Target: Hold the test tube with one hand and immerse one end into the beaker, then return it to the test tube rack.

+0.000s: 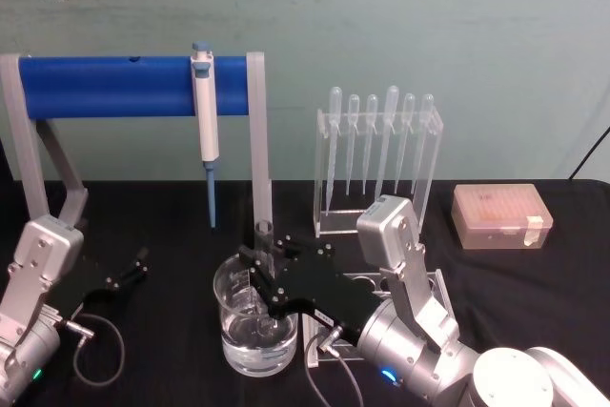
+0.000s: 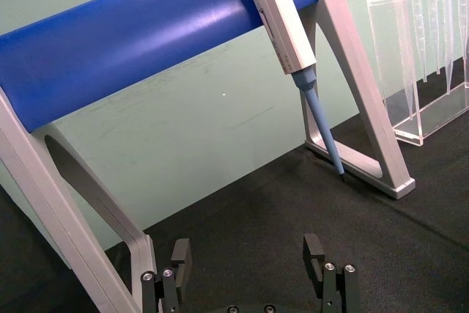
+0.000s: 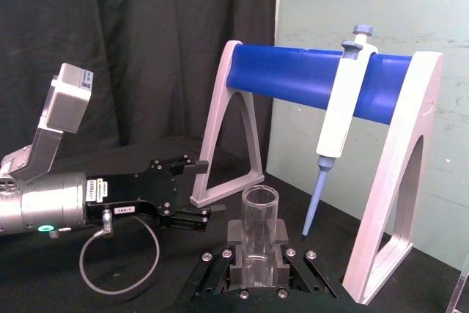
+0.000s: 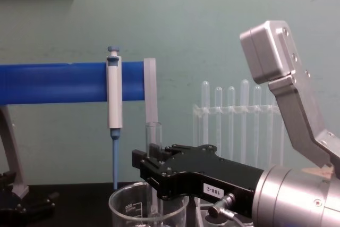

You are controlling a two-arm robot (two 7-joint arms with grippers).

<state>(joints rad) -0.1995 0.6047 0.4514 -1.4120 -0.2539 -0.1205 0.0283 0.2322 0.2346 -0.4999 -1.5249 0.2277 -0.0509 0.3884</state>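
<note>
Test tube [image 1: 265, 235] pinched upright in my right pincer [image 1: 255, 269], lower centre, should sink straight into the beaker [image 1: 232, 331], off its wall; left pincer [image 1: 127, 271] rests spread.

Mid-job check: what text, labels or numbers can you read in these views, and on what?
"188-2", first characters uncertain: small white label on the black right gripper, which is shut on the clear glass test tube.
White graduation print on the wide clear glass beaker: too blurred to read.
White labels on the black left gripper, parked open at the robot's left: too small to read.
</note>
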